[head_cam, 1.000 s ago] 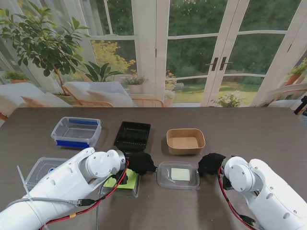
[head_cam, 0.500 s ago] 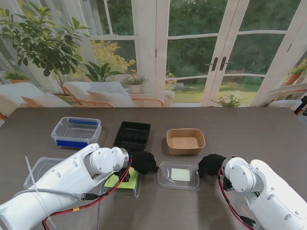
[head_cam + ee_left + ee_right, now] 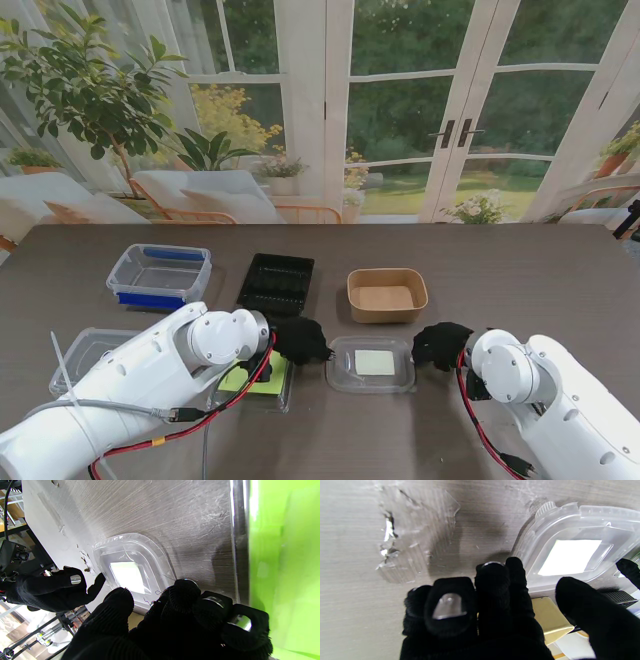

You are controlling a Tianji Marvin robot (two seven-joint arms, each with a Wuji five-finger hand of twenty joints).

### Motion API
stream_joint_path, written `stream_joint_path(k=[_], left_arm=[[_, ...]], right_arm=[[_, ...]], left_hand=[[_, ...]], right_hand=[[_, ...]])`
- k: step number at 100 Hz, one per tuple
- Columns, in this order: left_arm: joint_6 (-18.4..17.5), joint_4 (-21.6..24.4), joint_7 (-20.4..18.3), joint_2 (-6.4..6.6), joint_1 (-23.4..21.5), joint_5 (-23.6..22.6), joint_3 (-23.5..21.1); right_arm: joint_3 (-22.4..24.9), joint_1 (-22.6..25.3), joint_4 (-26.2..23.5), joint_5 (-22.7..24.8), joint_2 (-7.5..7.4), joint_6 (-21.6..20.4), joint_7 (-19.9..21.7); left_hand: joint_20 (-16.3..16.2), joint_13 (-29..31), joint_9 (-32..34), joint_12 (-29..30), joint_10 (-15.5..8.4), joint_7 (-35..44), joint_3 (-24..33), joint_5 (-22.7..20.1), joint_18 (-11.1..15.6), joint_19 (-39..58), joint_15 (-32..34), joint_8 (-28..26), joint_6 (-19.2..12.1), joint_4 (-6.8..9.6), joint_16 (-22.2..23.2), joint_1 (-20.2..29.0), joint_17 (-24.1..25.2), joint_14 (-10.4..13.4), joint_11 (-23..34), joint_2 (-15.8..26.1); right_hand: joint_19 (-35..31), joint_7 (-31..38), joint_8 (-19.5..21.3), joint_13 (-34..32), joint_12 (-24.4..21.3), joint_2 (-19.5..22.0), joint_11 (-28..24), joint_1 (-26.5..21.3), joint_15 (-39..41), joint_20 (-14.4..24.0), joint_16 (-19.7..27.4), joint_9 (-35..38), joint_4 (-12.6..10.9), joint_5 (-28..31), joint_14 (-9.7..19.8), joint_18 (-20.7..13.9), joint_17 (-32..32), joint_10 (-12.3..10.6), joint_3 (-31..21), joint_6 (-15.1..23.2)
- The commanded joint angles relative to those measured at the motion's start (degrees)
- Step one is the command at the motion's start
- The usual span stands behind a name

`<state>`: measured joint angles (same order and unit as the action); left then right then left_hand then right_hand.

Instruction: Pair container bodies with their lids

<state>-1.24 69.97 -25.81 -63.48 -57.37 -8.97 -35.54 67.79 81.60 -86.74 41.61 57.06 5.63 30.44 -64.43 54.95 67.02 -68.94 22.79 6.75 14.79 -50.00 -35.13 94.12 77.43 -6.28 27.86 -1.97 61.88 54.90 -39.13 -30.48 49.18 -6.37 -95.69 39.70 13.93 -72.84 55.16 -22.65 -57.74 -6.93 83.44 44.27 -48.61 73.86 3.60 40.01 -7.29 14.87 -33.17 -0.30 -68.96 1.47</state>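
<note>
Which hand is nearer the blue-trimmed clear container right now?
Left. The left hand is just right of and nearer me than the blue-trimmed clear container; the right hand is far right.

glass doors, potted tree, daylight

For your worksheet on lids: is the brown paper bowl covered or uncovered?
Uncovered: the brown paper bowl shows its bare inside, with no lid on it.

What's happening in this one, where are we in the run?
Both gloved hands flank a clear lid lying flat on the table: the left hand at its left edge, the right hand at its right. Neither holds it yet; fingers look apart. Beyond it sit a brown container, a black tray and a blue-trimmed clear box, all uncovered.
</note>
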Motion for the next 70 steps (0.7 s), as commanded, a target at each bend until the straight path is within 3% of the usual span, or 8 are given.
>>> stream_joint_path(k=[1, 40, 70], left_arm=[[0.4, -0.1, -1.2, 0.15, -0.8, -0.2, 0.0], [0.4, 0.1, -1.4, 0.33, -1.1, -0.3, -0.3], [0.7, -0.1, -2.0, 0.28, -0.6, 0.1, 0.3]], right_arm=[[-0.1, 0.3, -0.6, 0.2, 0.01, -0.2, 1.2], [-0.4, 0.2, -1.2, 0.7, -0.31, 0.8, 3.2], [-0.8, 0.0, -1.6, 0.3, -0.77, 0.3, 5.7]], left_hand=[[1.2, 1.3, 1.3, -0.4, -0.5, -0.7, -1.5, 0.8, 3.7, 2.5, 1.4, 0.3, 3.6, -0.78, -0.3, 1.0, -1.2, -2.7, 0.8, 2.3], [1.1, 1.1, 0.9, -0.3, -0.5, -0.8, -2.0, 1.0, 3.8, 2.2, 1.1, 0.3, 3.5, -0.75, -0.3, 1.3, -0.8, -2.7, 0.5, 2.5], [1.0, 1.4, 1.3, -0.5, -0.8, -0.7, -2.4, 0.7, 3.8, 2.3, 1.5, 0.3, 3.6, -0.73, -0.2, 1.5, -0.9, -2.5, 0.9, 2.6]], right_hand=[[-0.6, -0.8, 0.2, -2.0, -1.4, 0.1, 1.2, 1.7, 2.0, -0.1, -1.3, 3.7, -1.4, -2.3, -1.4, 2.5, -17.2, 1.2, -1.4, 0.1], [-0.7, -4.4, -1.4, -1.9, -4.3, -0.5, 4.4, 1.9, 3.2, -1.0, -2.5, 7.6, -1.3, -8.4, -2.5, 4.4, -19.9, 1.6, -2.2, -7.1], [-1.7, -2.9, -1.0, -2.1, -2.8, 1.1, 1.3, 2.1, 3.7, -0.9, -2.1, 4.9, -1.7, -7.4, -0.1, 1.7, -18.4, 0.7, -0.6, -6.1]])
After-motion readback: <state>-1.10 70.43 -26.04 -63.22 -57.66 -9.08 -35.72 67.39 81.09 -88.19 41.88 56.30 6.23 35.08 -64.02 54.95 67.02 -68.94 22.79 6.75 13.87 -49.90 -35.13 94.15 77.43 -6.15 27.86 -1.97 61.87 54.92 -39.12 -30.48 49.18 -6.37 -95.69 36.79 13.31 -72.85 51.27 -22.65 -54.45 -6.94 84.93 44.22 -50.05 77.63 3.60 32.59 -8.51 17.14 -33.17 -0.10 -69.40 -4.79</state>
